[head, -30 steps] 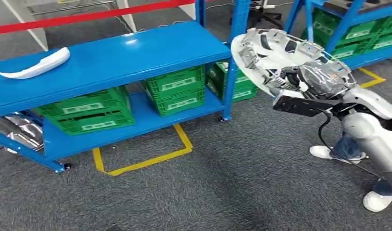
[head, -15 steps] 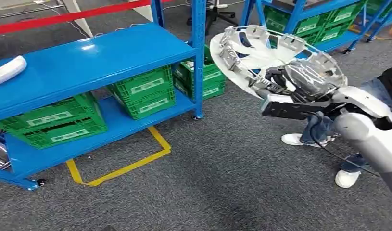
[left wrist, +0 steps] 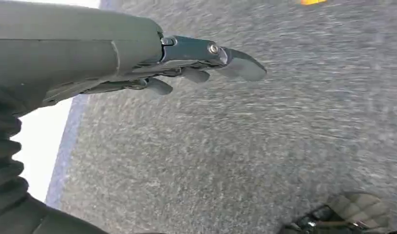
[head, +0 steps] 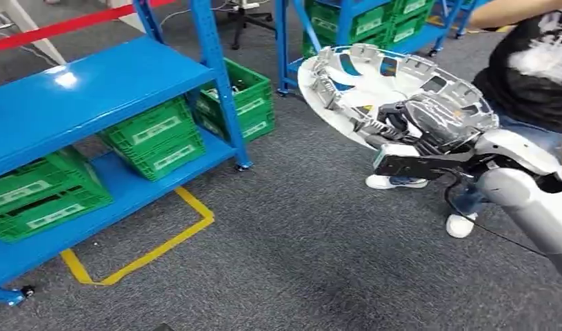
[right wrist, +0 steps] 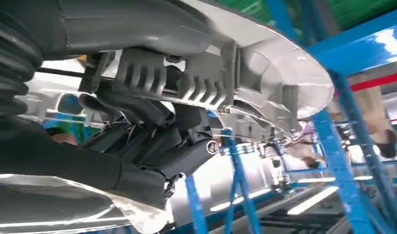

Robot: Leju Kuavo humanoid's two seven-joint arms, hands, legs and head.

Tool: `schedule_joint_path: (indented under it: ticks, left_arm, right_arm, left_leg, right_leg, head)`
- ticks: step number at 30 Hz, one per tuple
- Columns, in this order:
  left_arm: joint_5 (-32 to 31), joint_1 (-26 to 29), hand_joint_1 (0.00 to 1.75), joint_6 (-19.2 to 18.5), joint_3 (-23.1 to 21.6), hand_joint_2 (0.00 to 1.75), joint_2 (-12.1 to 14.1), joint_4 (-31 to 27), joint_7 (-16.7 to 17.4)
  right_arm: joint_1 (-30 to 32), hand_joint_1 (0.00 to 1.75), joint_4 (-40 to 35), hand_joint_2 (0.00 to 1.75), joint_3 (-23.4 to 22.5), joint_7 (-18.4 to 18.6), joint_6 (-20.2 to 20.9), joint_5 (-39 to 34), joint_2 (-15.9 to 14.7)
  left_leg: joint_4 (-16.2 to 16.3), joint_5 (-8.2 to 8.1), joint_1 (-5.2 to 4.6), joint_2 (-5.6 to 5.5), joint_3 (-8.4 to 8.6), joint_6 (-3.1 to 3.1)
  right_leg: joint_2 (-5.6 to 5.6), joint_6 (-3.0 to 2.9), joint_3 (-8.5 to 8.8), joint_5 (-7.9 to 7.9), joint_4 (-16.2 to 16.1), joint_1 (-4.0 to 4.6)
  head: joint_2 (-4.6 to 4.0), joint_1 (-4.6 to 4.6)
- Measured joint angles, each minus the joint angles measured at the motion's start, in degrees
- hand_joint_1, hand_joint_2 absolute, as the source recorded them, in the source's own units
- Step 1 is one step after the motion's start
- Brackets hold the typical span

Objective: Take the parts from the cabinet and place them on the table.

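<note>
Right robot hand (head: 402, 124) grips the wheel cover (head: 360, 76) (left robot hand (left wrist: 196, 63) empty, fingers apart) beside a person (head: 533, 69).

Warehouse (blue racks (head: 92, 89), green crates (head: 157, 138))

The white labels (head: 156, 128) on the green plastic crates (head: 162, 138) under the blue metal shelf are too blurred to read.
</note>
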Motion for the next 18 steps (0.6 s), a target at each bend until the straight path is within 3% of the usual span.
schedule_joint_path:
  ticks: [1, 2, 3, 4, 5, 7, 8, 9, 10, 13, 14, 15, 16, 18]
  left_arm:
    - [0.0, 0.1, 0.00, 0.0, 0.0, 1.75, 0.0, 0.0, 0.0]
    - [0.0, 0.2, 0.00, 0.0, 0.0, 1.75, 0.1, 0.0, 0.0]
    - [0.0, 0.4, 0.00, -0.1, 0.0, 1.75, 0.1, 0.0, 0.0]
    - [0.0, 0.5, 0.00, -0.1, 0.0, 1.75, 0.1, 0.0, 0.0]
    - [0.0, 0.5, 0.00, -0.2, 0.0, 1.75, 0.1, 0.0, 0.0]
    - [0.0, 0.4, 0.00, -0.2, 0.0, 1.75, 0.1, 0.0, 0.0]
    - [0.0, 0.4, 0.00, -0.2, 0.0, 1.75, 0.2, 0.0, 0.0]
    - [-0.1, 0.5, 0.00, -0.2, 0.0, 1.75, 0.4, 0.0, 0.0]
    - [-0.3, 0.5, 0.00, -0.3, 0.0, 1.75, 0.4, 0.0, 0.2]
    - [-0.4, 0.1, 0.00, -0.3, 0.0, 1.75, 0.6, 0.0, 0.6]
    - [-0.5, 0.0, 0.00, -0.3, 0.0, 1.75, 0.2, 0.0, 0.6]
    - [-0.5, -0.2, 0.00, -0.3, 0.0, 1.75, 0.5, 0.0, 0.6]
    - [-0.5, -0.2, 0.00, -0.3, 0.0, 1.75, 0.4, 0.0, 0.6]
    - [-0.5, 0.2, 0.00, -0.3, 0.0, 1.75, 0.4, 0.0, 0.6]
  right_arm:
    - [0.0, 1.75, -0.3, 1.75, 0.3, 0.1, 0.1, 0.3, 0.0]
    - [0.0, 1.75, -0.4, 1.75, 0.6, 0.1, 0.2, 0.4, 0.0]
    - [0.0, 1.75, -0.5, 1.75, 1.1, 0.3, 0.4, 0.7, 0.2]
    - [0.0, 1.75, -0.5, 1.75, 1.5, 0.6, 0.6, 0.9, 0.4]
    - [-0.1, 1.75, -0.5, 1.75, 2.0, 1.0, 0.7, 1.3, 0.6]
    - [-0.5, 1.75, -0.5, 1.75, 3.0, 1.4, 0.6, 1.7, 1.2]
    - [-0.9, 1.75, -0.4, 1.75, 3.5, 1.6, 0.6, 2.0, 1.7]
    - [-1.4, 1.75, -0.3, 1.75, 3.9, 1.7, 0.6, 2.2, 2.3]
    - [-2.0, 1.75, -0.1, 1.75, 4.5, 2.0, 0.6, 2.6, 3.1]
    - [-3.0, 1.75, 0.1, 1.75, 5.8, 2.4, 0.6, 3.0, 4.3]
    - [-3.2, 1.75, 0.2, 1.75, 6.2, 2.4, 0.6, 3.0, 4.5]
    - [-3.6, 1.75, 0.2, 1.75, 6.6, 2.4, 0.6, 3.1, 4.7]
    - [-4.3, 1.75, 0.3, 1.75, 7.1, 2.5, 0.6, 3.3, 5.1]
    - [-4.5, 1.75, 0.6, 1.75, 7.9, 2.6, 0.6, 3.5, 5.9]
  left_leg:
    - [4.3, -2.40, 0.19, -1.57, -1.70, -0.20]
    - [9.2, -4.59, 0.22, -2.31, -3.73, -0.34]
    - [13.2, -5.91, 0.19, -2.58, -5.51, -0.41]
    - [15.2, -5.94, 0.19, -2.71, -6.48, -0.40]
    - [14.3, -4.54, 0.19, -2.80, -6.26, -0.27]
    - [6.7, 0.54, 0.21, -3.46, -3.14, 0.21]
    - [1.6, 3.15, 0.24, -5.31, -0.97, 0.56]
    - [-0.6, 2.94, 0.52, -8.05, 0.06, 1.03]
    - [-1.9, 3.02, 0.55, -7.87, 0.39, 0.96]
    - [-2.3, 2.87, 0.14, -6.27, 0.39, 1.21]
    - [-3.2, 3.45, 0.94, -5.19, 0.56, 1.52]
    - [-3.4, 3.66, 0.78, -4.82, 0.61, 1.68]
    - [-3.4, 3.79, 0.76, -4.18, 0.48, 2.00]
    - [-3.3, 3.78, 0.61, -2.79, 0.31, 2.00]
  right_leg:
    - [0.64, -0.18, -0.06, 0.06, 0.0, 0.00]
    - [1.41, -0.34, -0.09, 0.12, 0.0, 0.01]
    - [2.21, -0.41, -0.10, 0.15, 0.0, 0.04]
    - [3.06, -0.44, -0.08, 0.17, 0.0, 0.06]
    - [3.80, -0.47, -0.05, 0.21, 0.0, 0.08]
    - [5.29, -0.40, -0.02, 0.32, 0.1, 0.11]
    - [6.01, -0.30, -0.06, 0.38, 0.1, 0.07]
    - [6.57, 0.01, -0.34, 0.58, 0.1, 0.05]
    - [7.66, 0.27, -0.82, 0.75, 0.4, 0.03]
    - [9.27, 1.66, -1.55, 1.66, -0.2, -0.55]
    - [8.86, 1.74, -2.08, 1.35, 0.2, -0.49]
    - [5.38, 1.95, -2.92, 0.11, 1.4, 0.04]
    - [3.13, 2.25, -4.39, -2.18, 4.9, -0.04]
    - [1.64, 2.61, -7.96, -5.92, 13.3, -0.14]
  head:
    - [0.00, 0.00]
    - [0.00, -0.02]
    - [0.00, -0.02]
    - [0.00, -0.02]
    - [0.00, 0.00]
    - [0.00, 0.00]
    - [0.00, 0.00]
    - [0.00, 0.11]
    - [0.00, 0.07]
    - [0.00, -0.07]
    - [0.00, -0.09]
    - [0.00, 0.40]
    - [0.00, 1.20]
    - [0.00, 1.07]
